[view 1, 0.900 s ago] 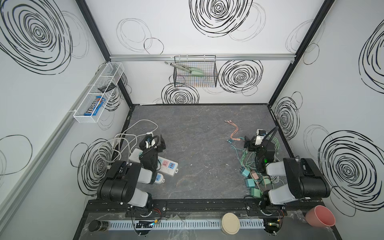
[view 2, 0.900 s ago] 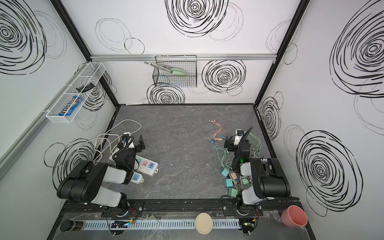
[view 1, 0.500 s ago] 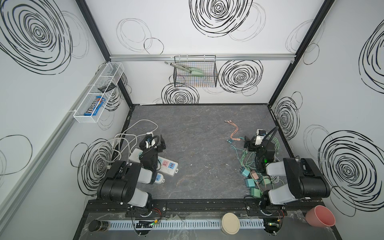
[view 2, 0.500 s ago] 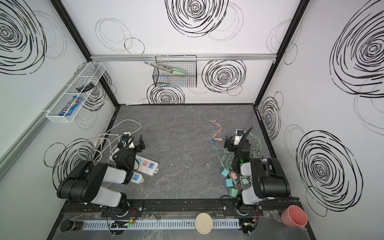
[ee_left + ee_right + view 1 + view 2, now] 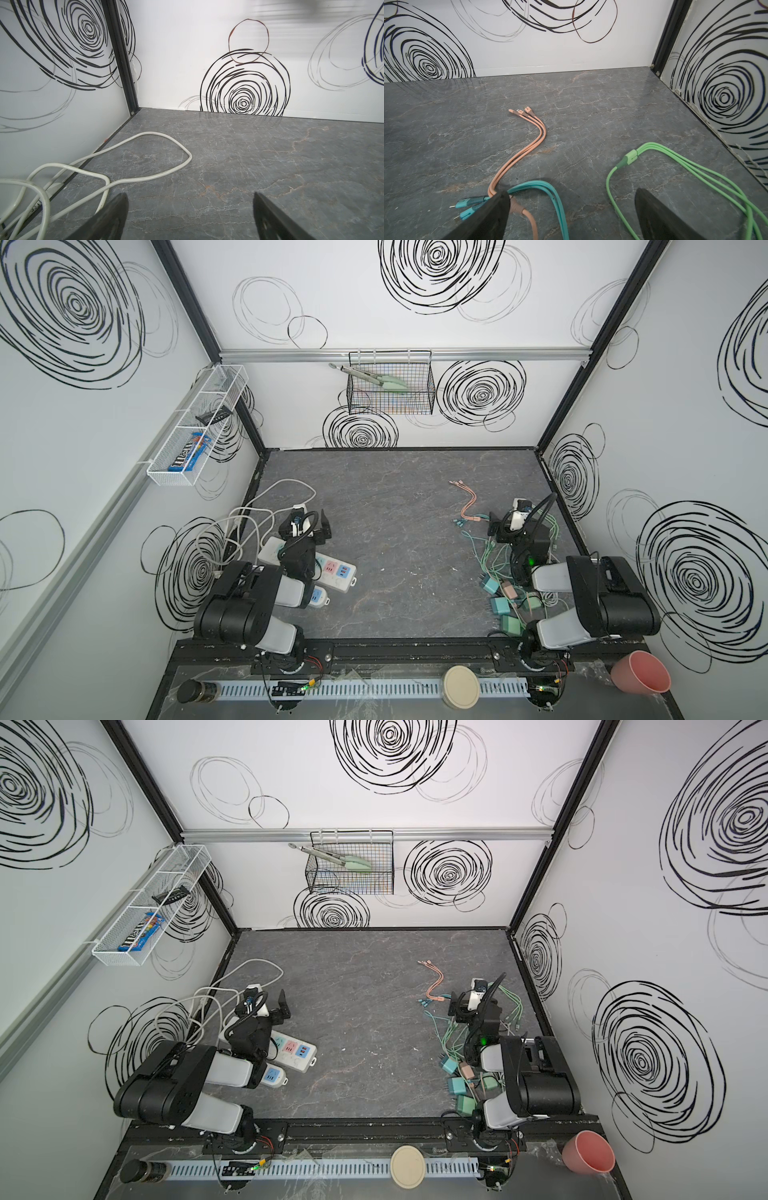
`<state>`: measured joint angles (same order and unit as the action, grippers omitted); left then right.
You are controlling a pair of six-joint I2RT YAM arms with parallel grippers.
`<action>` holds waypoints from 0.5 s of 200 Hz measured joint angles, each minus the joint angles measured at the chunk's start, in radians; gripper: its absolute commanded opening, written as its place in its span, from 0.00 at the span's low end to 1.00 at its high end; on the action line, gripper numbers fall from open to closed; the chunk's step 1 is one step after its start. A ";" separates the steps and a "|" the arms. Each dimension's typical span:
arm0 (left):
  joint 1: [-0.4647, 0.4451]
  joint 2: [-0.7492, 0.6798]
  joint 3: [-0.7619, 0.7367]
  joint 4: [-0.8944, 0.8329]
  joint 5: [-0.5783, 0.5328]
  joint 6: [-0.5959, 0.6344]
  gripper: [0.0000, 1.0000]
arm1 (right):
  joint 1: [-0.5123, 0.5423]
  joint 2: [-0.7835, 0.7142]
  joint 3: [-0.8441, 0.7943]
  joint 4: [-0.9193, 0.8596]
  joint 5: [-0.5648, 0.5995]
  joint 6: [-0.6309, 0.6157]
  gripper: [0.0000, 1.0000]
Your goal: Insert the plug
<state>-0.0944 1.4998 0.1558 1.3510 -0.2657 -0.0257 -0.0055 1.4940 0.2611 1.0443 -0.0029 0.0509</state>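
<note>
3 white walls with black swirls enclose a grey marbled floor; a black wire basket hangs at upper centre.

power strip: white, flat, left | plugs: teal, pink, loose, right

I work inside a robotics lab test cell. White walls printed with black scribbled spirals box me in on three sides, joined by black frame posts. The tabletop is a grey marble-pattern sheet. My bases sit on a black rail, with a slotted cable duct in front. A power strip and charger plugs lie loose on the tabletop.
</note>
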 measured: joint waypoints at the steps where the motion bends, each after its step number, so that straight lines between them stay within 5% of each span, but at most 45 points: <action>1: 0.000 0.000 0.000 0.000 0.000 0.000 0.96 | 0.000 0.000 0.000 0.000 0.000 0.000 0.97; 100: 0.019 0.000 0.000 -0.002 0.034 -0.005 0.96 | 0.000 0.000 0.000 0.000 -0.006 0.000 0.97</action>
<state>-0.0753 1.4998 0.1558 1.3491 -0.2317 -0.0303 -0.0059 1.4940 0.2611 1.0443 -0.0093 0.0509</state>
